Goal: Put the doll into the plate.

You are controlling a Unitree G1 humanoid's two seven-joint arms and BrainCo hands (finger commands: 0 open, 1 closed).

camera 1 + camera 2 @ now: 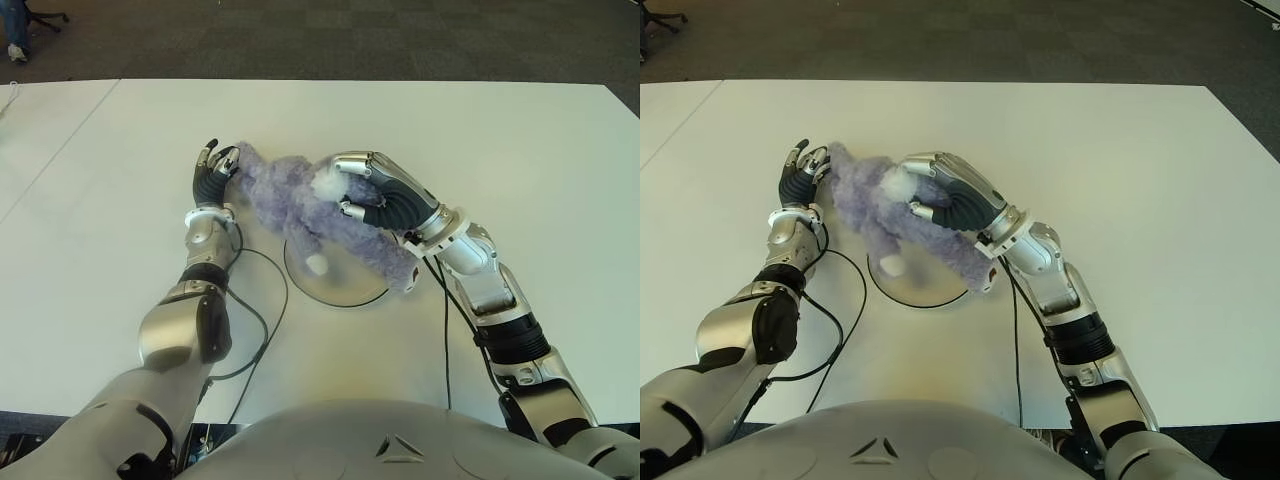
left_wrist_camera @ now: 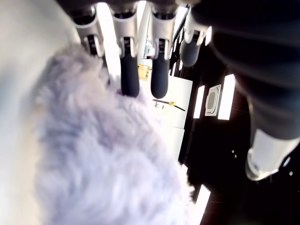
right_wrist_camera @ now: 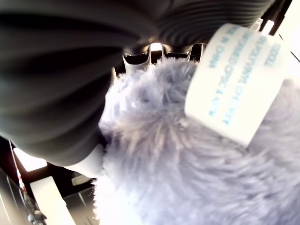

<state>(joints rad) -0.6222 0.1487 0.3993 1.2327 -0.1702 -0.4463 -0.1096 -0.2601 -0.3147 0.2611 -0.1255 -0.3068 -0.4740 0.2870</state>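
A fluffy purple doll (image 1: 290,200) lies slantwise on the white table (image 1: 520,150). Its lower body and one white foot (image 1: 316,264) hang over the round silver plate (image 1: 350,288), and its head end points to the far left, off the plate. My right hand (image 1: 346,188) is curled over the doll's middle from the right, fingers on top and thumb underneath, shut on it. The right wrist view shows the fur and a white sewn-in label (image 3: 234,82) pressed into the palm. My left hand (image 1: 213,172) stands at the doll's head with its fingers (image 2: 129,70) extended and fur against them, gripping nothing.
A black cable (image 1: 268,322) loops on the table beside my left forearm, and another cable (image 1: 446,340) runs along the right forearm. Bare table spreads to the far side and to the right. Dark carpet (image 1: 350,40) lies beyond the far edge.
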